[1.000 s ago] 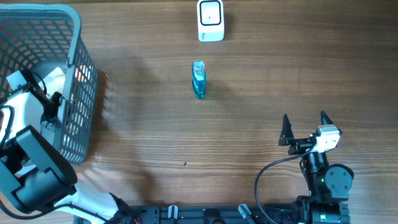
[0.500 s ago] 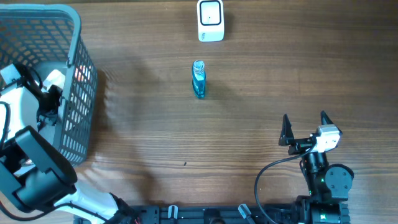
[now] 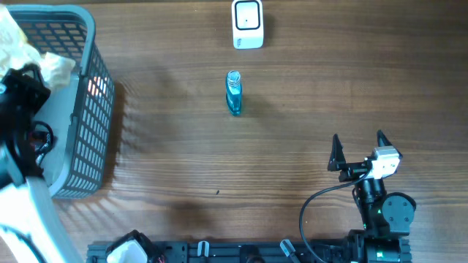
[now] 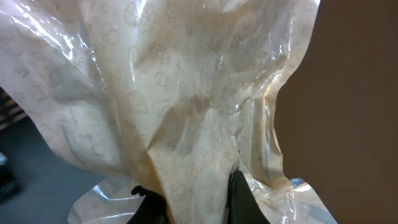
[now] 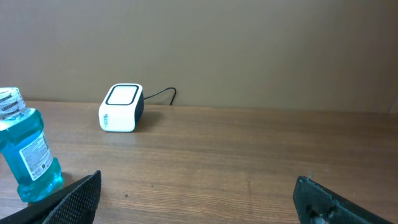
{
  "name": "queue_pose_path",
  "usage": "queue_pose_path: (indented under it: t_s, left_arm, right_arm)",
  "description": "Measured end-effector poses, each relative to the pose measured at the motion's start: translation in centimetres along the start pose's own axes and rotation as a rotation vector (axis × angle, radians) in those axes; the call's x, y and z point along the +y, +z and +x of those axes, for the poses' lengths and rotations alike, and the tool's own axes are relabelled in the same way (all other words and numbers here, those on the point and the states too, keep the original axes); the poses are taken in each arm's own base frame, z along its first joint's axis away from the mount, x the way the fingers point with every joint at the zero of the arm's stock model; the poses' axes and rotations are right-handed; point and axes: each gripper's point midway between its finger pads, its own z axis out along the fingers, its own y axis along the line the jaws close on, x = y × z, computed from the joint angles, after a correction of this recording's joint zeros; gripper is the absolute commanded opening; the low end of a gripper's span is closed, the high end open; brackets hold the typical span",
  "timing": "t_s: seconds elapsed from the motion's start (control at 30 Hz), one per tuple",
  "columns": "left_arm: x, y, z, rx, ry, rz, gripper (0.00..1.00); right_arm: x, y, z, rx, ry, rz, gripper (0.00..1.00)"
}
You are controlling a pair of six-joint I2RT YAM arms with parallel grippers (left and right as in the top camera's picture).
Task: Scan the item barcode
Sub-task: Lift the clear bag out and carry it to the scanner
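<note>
We held a crinkled, cream-printed plastic packet (image 4: 174, 93) in the left gripper (image 4: 191, 198), whose fingers were pinched nearly together on a fold of the film, so the packet hung bunched up and its long axis could not be read. From overhead, this arm stood over the grey basket (image 3: 95, 109) at the left edge of the table (image 3: 307, 88), with the packet up by the basket's far corner. We took the packet to be the item to scan. No barcode showed on the side facing the wrist camera. The white scanner (image 3: 247, 24) sat at the far middle of the table, well apart from the packet and off to its right, and its window seemed to face upward. A blue bottle (image 3: 233, 93) stood upright just in front of the scanner, roughly between it and our near edge. The right gripper (image 3: 358, 139) rested near the front right with its fingers spread wide and nothing between them. It was about as close to the scanner, but empty, so we judged that the left arm should carry the packet rightward across the table.
</note>
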Motion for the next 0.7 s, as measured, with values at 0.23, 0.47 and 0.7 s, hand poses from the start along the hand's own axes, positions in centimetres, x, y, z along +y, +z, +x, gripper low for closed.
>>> queue_pose_path:
  t_s: [0.23, 0.47, 0.7]
  left_arm:
    - [-10.9, -8.7, 3.5, 0.036, 0.03, 0.389, 0.04]
    - [-17.4, -8.0, 13.3, 0.428, 0.089, 0.577, 0.04]
    - [-25.3, -5.5, 23.8, 0.67, 0.234, 0.726, 0.04]
  right_arm:
    - [0.0, 0.0, 0.0, 0.0, 0.0, 0.0, 1.0]
    - [0.0, 0.0, 0.0, 0.0, 0.0, 0.0, 1.0]
    - [0.0, 0.0, 0.0, 0.0, 0.0, 0.0, 1.0]
